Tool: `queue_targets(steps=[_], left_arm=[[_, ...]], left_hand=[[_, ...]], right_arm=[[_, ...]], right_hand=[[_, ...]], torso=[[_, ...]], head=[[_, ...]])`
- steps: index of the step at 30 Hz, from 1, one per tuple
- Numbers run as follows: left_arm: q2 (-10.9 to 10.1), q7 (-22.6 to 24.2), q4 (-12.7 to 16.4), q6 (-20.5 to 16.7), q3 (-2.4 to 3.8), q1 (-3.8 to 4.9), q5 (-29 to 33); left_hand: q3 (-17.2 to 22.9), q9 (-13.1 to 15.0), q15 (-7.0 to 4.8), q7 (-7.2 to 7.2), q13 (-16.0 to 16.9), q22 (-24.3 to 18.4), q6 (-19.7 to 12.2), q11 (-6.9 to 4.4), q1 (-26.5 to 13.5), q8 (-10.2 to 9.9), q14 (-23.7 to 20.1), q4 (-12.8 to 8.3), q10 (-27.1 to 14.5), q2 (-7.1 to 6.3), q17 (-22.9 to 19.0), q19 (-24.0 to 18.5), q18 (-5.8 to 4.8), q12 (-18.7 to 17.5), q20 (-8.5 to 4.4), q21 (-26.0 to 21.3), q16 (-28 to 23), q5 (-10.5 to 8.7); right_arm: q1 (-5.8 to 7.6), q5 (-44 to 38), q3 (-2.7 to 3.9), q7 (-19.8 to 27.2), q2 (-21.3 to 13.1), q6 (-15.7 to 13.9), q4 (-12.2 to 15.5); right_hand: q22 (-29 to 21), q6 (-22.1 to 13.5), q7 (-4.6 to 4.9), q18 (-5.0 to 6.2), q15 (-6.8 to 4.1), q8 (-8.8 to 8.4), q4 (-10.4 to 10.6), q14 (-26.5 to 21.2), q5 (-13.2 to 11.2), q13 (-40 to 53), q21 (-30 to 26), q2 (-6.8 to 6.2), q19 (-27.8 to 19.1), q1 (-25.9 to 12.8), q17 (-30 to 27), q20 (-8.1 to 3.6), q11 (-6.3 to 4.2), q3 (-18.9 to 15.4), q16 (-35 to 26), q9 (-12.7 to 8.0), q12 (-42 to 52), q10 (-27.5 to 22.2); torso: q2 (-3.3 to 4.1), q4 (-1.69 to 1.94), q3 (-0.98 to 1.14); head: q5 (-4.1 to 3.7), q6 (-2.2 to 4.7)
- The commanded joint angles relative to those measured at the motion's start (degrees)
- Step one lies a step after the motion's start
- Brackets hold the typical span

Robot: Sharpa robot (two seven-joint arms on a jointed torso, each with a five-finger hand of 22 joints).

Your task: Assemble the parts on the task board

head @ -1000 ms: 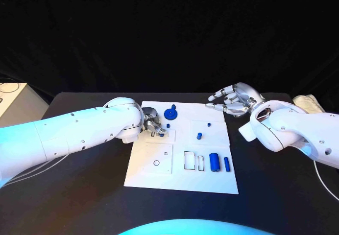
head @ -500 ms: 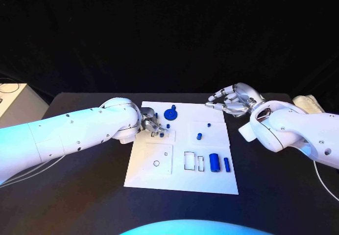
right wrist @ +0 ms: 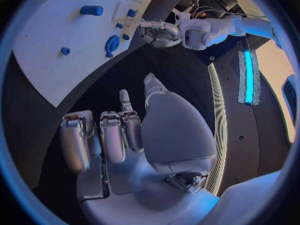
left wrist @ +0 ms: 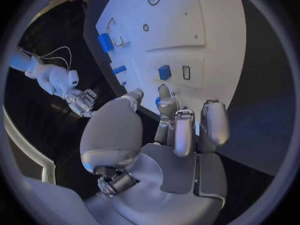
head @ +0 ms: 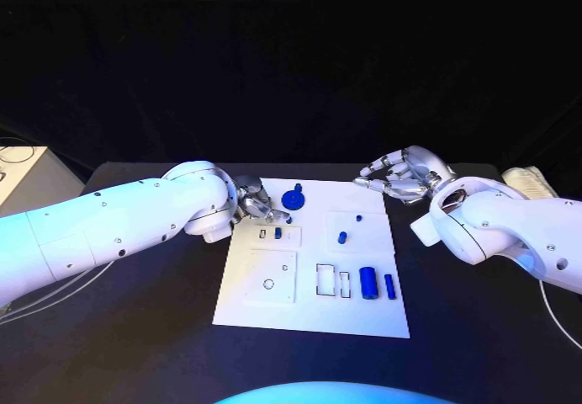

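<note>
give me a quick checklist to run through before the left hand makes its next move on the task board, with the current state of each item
1. Left hand over the task board: ok, at its far left part.
2. Left hand holds a part: cannot tell; a small blue piece shows by its fingertips in the left wrist view, the grip is hidden.
3. Right hand out of the way: ok, off the board's far right corner, nothing in it.
4. Blue cylinders near the right edge lying undisturbed: ok.
5. Round blue part clear of the left hand: ok, just beside it.
</note>
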Motion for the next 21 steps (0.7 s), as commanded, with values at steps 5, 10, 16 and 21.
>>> queue_targets(steps=[5, 10, 16, 21], left_arm=[[-0.5, 1.1, -3.1, 1.5, 1.27, 1.39, 4.9], [1.1, 2.6, -7.5, 2.4, 1.53, 3.32, 6.1], [4.1, 3.9, -13.2, 5.5, 1.55, 5.36, 5.6], [6.6, 3.3, -17.3, 7.8, 1.49, 6.11, 4.9]], left_hand=[[0.8, -1.4, 1.32, 1.56, -6.0, -3.8, -2.6, 1.42, 4.7, -2.4, 3.8, 0.0, -5.2, 0.70, 9.7, -3.0, 0.73, -4.6, 1.00, -2.1, -1.9, 0.33], [0.9, -2.0, 1.67, 2.03, -8.8, -4.9, -3.2, 1.83, 5.0, -3.3, 3.2, 0.1, -7.2, 0.54, 8.5, -3.8, 0.98, -6.6, 1.32, -2.8, -2.7, 0.23], [2.2, -3.0, 2.04, 2.46, -9.5, -5.0, -3.6, 2.20, 6.3, -4.6, 3.2, 0.0, -7.6, 0.87, 8.5, -3.8, 1.00, -6.9, 1.67, -2.9, -2.7, 0.49], [2.1, -3.3, 2.15, 2.60, -9.5, -4.7, -3.5, 2.34, 5.9, -4.8, 3.3, 0.1, -7.7, 0.42, 8.7, -3.6, 0.95, -6.8, 1.76, -2.8, -2.5, 0.23]], right_arm=[[-0.06, 0.5, 0.01, 0.5, 0.0, -0.1, -0.6], [-0.07, 0.8, 0.01, 0.5, 0.1, -0.1, -0.9], [-0.05, 0.9, 0.01, 0.5, 0.2, -0.1, -0.9], [-0.01, 0.9, 0.02, 0.4, 0.2, -0.2, -0.7]], right_hand=[[14.0, -0.3, -0.03, 0.08, -0.34, 0.41, 0.1, 5.3, 0.2, 9.7, -0.3, 0.04, 5.3, -0.7, 12.0, -0.37, -0.27, -0.3, -0.3, 0.1, -0.4, 0.6], [14.0, -0.3, -0.04, 0.09, -0.34, 0.41, 0.0, 5.3, 0.2, 9.6, -0.3, 0.05, 5.3, -0.7, 12.1, -0.37, -0.27, -0.3, -0.3, 0.1, -0.4, 0.6], [13.9, -0.4, -0.05, 0.09, -0.35, 0.44, -0.2, 5.2, 0.3, 9.6, -0.4, 0.08, 5.2, -0.4, 12.0, -0.38, -0.28, -0.2, -0.3, 0.1, -0.5, 0.5], [13.9, -0.4, -0.05, 0.09, -0.35, 0.44, -0.2, 5.2, 0.3, 9.6, -0.4, 0.08, 5.2, -0.4, 12.0, -0.38, -0.28, -0.2, -0.3, 0.1, -0.5, 0.5]], torso=[[0.13, 0.10, 0.04], [0.26, -0.09, 0.06], [0.53, -0.45, 0.12], [0.91, -0.60, 0.22]], head=[[-0.15, 0.49], [-0.09, 0.92], [0.04, 1.20], [0.21, 1.42]])
